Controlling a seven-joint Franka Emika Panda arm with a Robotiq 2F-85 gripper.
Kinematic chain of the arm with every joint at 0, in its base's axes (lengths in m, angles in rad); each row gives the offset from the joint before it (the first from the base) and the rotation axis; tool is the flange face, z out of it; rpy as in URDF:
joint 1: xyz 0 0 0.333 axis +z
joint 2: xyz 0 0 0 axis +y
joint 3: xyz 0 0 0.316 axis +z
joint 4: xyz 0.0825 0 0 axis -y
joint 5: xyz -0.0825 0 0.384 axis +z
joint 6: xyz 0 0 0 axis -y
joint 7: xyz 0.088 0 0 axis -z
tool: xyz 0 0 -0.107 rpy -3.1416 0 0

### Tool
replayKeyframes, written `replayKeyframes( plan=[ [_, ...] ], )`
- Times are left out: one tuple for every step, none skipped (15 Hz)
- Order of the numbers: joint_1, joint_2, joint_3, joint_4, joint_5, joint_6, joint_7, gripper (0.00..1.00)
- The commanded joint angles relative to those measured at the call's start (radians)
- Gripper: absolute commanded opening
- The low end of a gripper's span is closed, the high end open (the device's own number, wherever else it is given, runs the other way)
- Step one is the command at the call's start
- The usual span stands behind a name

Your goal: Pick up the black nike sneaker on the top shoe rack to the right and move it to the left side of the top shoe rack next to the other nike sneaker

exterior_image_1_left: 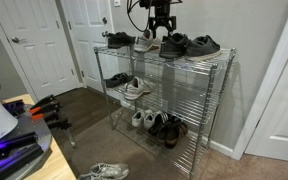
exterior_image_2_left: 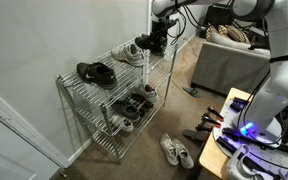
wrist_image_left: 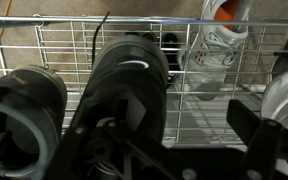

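Black nike sneaker (wrist_image_left: 129,85) lies on the table (wrist_image_left: 64,45), the uppermost wire tier of a chrome shelving unit. It fills the middle of the wrist view and shows a white swoosh on its upper. Nearest the lens are the one gripper (wrist_image_left: 169,140) and its two fingers (wrist_image_left: 266,130), spread wide with one over the sneaker and one beside it. Bare wire shows between the shoe and the finger on the picture's right, and nothing is clamped between them. Whether the other finger touches the shoe cannot be told. Just beside the sneaker, on the picture's left, sits a second black sneaker (wrist_image_left: 24,110) with its opening facing up. Farther off, on the sneaker's other side, lies a single white-grey sneaker (wrist_image_left: 216,45).

In an exterior view, two white sneakers (exterior_image_1_left: 104,172) lie nearest the camera, on the carpet (exterior_image_1_left: 84,130) in front of the unit. Behind them, the tier below the table (exterior_image_1_left: 124,98) holds two shoes, one black shoe (exterior_image_1_left: 116,79) and one white shoe (exterior_image_1_left: 137,90). On the table the count is four shoes: three black and one white-grey. The gripper (exterior_image_1_left: 159,28) hangs close over this row. The black nike sneaker (exterior_image_1_left: 174,43) sits between the white-grey sneaker and the second black sneaker (exterior_image_1_left: 205,44). The other nike sneaker (exterior_image_1_left: 117,40) is at the opposite end, past the white-grey sneaker and well apart from the fingers.
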Motion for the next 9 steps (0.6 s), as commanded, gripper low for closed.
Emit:
replayKeyframes(
  plan=[
    [-0.032, 0.015, 0.032, 0.005, 0.047, -0.017, -0.045, 1.0],
    [-0.036, 0.017, 0.035, 0.001, 0.052, -0.016, -0.05, 1.0],
    [-0.039, 0.018, 0.038, -0.003, 0.057, -0.015, -0.058, 0.97],
    [-0.041, 0.019, 0.041, -0.008, 0.06, -0.01, -0.066, 0.74],
    [-0.043, 0.021, 0.042, -0.009, 0.061, -0.011, -0.069, 0.72],
    [-0.045, 0.021, 0.043, -0.011, 0.062, -0.012, -0.072, 0.7],
    [-0.047, 0.021, 0.044, -0.012, 0.064, -0.013, -0.076, 0.64],
    [-0.048, 0.021, 0.045, -0.013, 0.064, -0.013, -0.078, 0.56],
    [-0.05, 0.02, 0.045, -0.014, 0.064, -0.013, -0.079, 0.5]
  ],
)
